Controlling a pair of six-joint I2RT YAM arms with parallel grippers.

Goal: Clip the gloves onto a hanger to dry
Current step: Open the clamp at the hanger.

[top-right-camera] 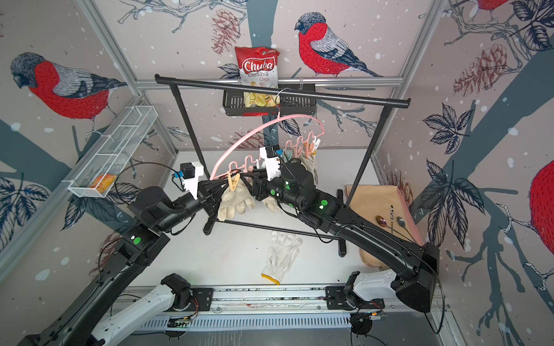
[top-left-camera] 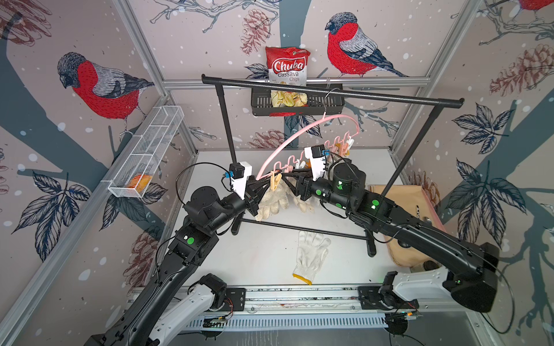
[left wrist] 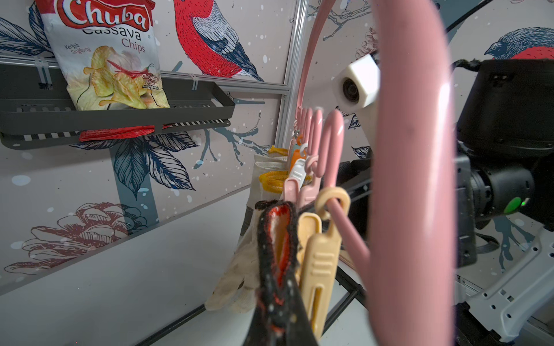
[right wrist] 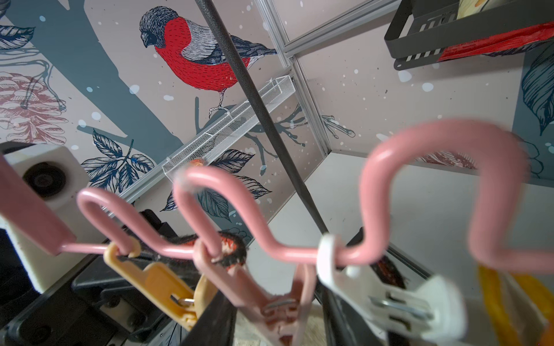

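The pink hanger [top-left-camera: 299, 134] [top-right-camera: 254, 134] hangs by its hook from the black rack. My left gripper [top-left-camera: 260, 191] [left wrist: 275, 215] is shut beside a cream peg [left wrist: 317, 269]; something thin is most likely between its pads. Behind that peg hangs an off-white glove [top-left-camera: 271, 200] [top-right-camera: 235, 199]. My right gripper [top-left-camera: 292, 179] [right wrist: 278, 317] is part open around a pink peg [right wrist: 269, 296], with a second glove [top-left-camera: 302, 203] just below it. More gloves with yellow cuffs [left wrist: 269, 179] hang at the hanger's far end. A white knitted glove [top-left-camera: 311, 254] [top-right-camera: 281, 254] lies flat on the table.
The black rack's top bar [top-left-camera: 329, 90] crosses above both arms and its base bar [top-left-camera: 299, 229] lies on the table. A chips bag [top-left-camera: 287, 66] stands in a black wall shelf. A white mesh basket [top-left-camera: 147, 152] is on the left wall. A tan pad [top-right-camera: 377, 203] with spoons lies right.
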